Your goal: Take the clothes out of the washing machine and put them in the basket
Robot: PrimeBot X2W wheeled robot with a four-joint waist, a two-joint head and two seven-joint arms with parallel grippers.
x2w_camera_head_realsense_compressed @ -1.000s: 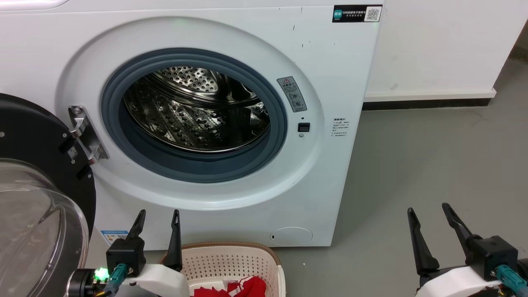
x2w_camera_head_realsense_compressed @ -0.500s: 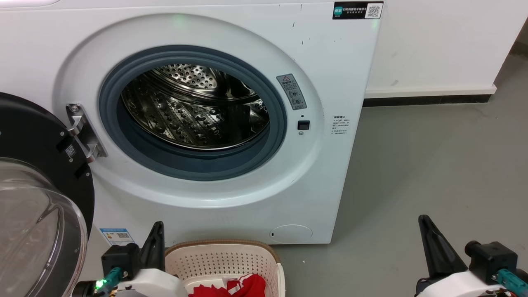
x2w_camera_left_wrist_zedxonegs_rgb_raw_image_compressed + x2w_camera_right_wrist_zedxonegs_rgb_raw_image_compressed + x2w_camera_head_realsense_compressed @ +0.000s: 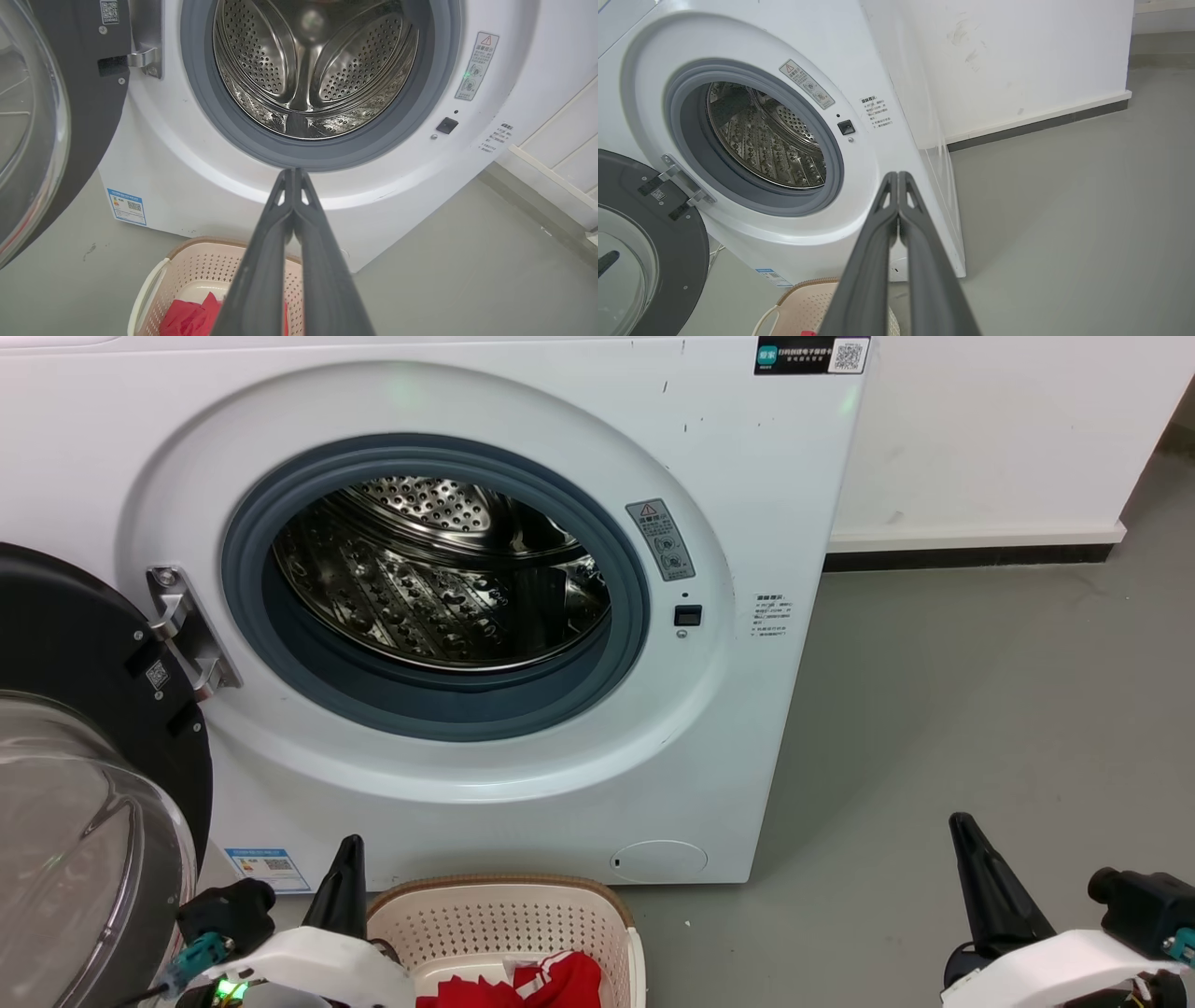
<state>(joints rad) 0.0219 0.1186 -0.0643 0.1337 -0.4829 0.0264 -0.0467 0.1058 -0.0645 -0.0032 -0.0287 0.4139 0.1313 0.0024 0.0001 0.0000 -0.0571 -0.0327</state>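
Both the left gripper at seven o'clock and right gripper at five have fingers pressed together, while bright red fabric clothes lie in the cream perforated plastic basket at six on grey floor.

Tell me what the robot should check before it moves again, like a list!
1. The clothes lie in the basket: ok.
2. The drum shows nothing red: ok, though the grey rim hides its near bottom.
3. The left gripper is shut, holding nothing: ok.
4. The right gripper is shut, holding nothing: ok.
5. The door is swung open: ok.
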